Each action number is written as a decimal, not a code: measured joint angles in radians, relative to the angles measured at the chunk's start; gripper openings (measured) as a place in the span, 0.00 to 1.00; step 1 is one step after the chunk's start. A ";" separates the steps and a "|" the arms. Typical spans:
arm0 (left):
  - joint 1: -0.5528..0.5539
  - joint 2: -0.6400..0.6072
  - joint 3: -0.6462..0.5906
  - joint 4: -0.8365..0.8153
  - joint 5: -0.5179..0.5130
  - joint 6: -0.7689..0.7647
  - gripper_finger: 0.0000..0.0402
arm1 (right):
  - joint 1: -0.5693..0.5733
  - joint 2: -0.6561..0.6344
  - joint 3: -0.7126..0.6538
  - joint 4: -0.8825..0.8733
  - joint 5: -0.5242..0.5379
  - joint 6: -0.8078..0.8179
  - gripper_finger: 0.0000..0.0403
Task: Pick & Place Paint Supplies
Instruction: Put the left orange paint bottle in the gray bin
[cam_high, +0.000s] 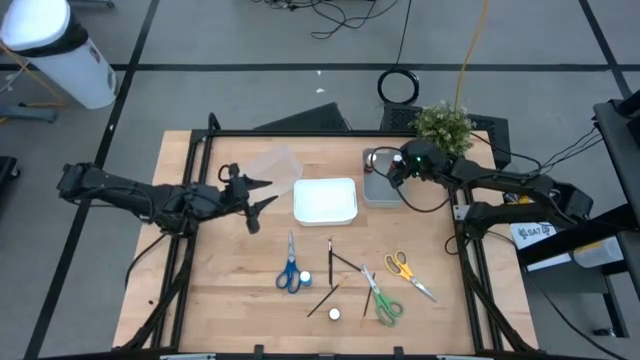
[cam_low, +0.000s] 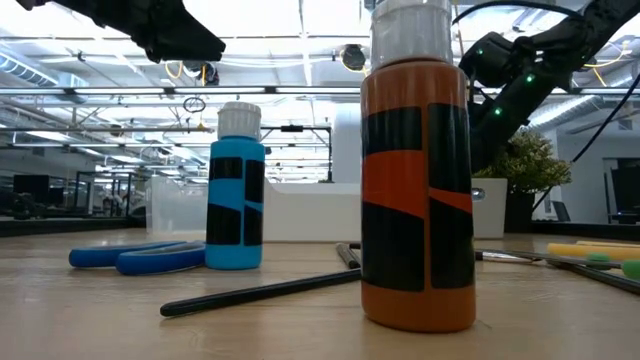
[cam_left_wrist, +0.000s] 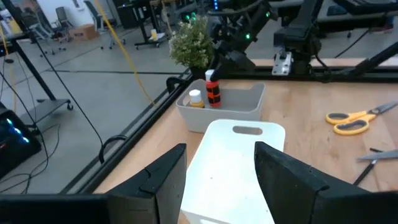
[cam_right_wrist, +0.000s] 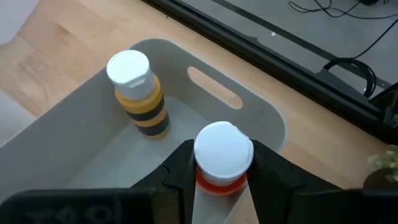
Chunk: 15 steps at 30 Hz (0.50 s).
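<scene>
Right gripper (cam_right_wrist: 217, 180), fingers pinched on red paint pot (cam_right_wrist: 222, 155) above grey tray (cam_right_wrist: 261, 118): pot is best lowered upright, clear of yellow pot (cam_right_wrist: 140, 99) ahead.

A white label by the right arm's base reads "SAT".

Grey taped floor (cam_high: 250, 40), black cables (cam_high: 340, 20), bright ceiling lights (cam_low: 300, 20).
</scene>
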 joint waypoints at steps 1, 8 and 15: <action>0.000 0.003 0.000 0.000 0.000 -0.004 0.51 | -0.001 0.000 -0.001 0.000 -0.001 0.000 0.26; 0.000 0.003 0.000 0.000 0.000 -0.027 0.52 | -0.001 0.015 -0.001 0.015 -0.001 0.000 0.26; 0.000 0.003 0.000 0.001 0.048 -0.032 0.48 | -0.001 0.088 0.000 0.065 -0.002 -0.005 0.26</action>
